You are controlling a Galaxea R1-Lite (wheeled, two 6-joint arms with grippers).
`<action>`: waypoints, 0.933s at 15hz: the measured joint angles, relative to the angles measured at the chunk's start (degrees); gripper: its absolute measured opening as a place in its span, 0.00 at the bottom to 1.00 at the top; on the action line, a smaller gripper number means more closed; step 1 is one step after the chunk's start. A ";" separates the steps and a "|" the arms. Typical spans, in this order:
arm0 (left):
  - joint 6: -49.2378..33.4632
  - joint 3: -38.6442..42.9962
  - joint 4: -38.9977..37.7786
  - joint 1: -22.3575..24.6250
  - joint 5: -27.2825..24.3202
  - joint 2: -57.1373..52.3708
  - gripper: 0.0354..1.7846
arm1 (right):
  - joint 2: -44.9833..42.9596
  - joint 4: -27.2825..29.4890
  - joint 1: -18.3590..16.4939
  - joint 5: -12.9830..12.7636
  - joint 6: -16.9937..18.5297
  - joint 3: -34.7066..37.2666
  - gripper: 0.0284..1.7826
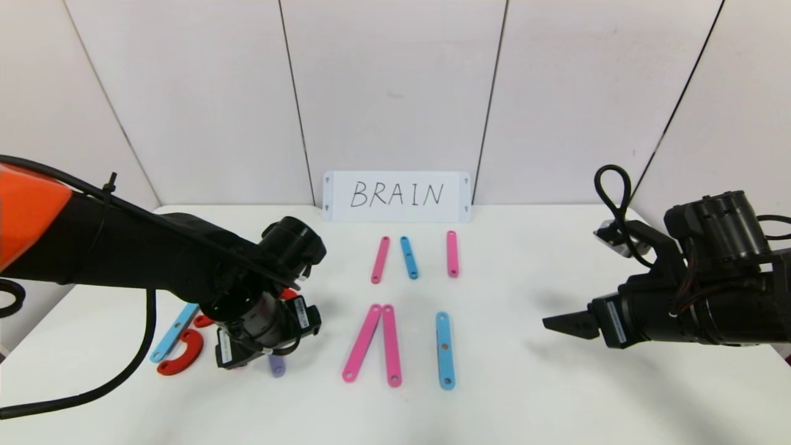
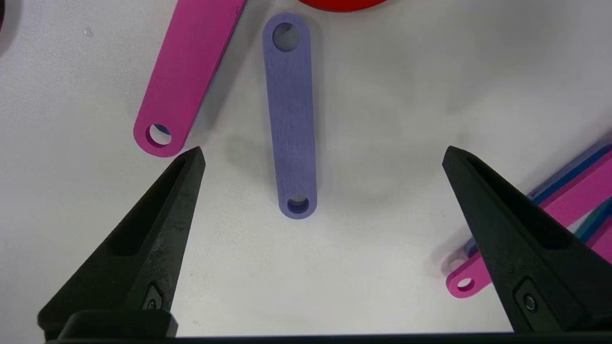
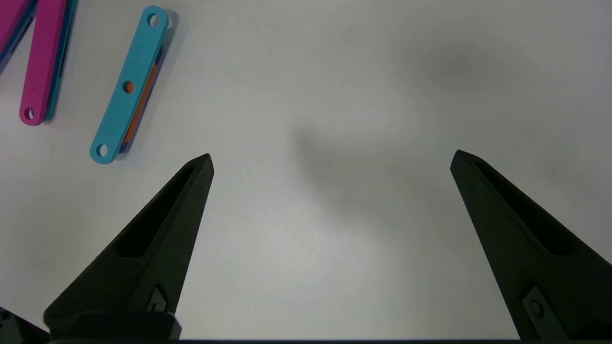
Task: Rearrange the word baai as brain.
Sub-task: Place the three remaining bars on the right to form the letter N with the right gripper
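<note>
White table under pale wall panels. Nearest, at the left: left gripper low over the table, fingers spread wide, pinching nothing, a purple strip lying flat between and just beyond the tips. Beside that strip, a pink strip angled away, its holed end near one fingertip. Left of the arm, a red C-shaped curve and a slanted blue strip. At the middle, two long pink strips meeting at the far end like an inverted V, then an upright blue strip. At the right: right gripper hovering above bare table, fingers wide apart, empty. Farther back, a short pink strip, a short blue strip, another pink strip. Farthest, a white card with handwritten BRAIN, propped against the wall.
</note>
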 joint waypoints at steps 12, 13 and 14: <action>28.11 2.60 0.18 17.21 -28.22 -16.59 0.97 | -3.19 0.30 0.00 -0.33 0.20 -2.36 0.98; 32.20 2.86 0.18 20.29 -32.55 -17.94 0.97 | -3.39 0.37 0.00 -1.10 0.23 -2.78 0.98; 35.94 3.01 0.18 22.78 -36.32 -19.14 0.97 | -3.47 0.87 -0.09 -1.82 0.56 -3.89 0.98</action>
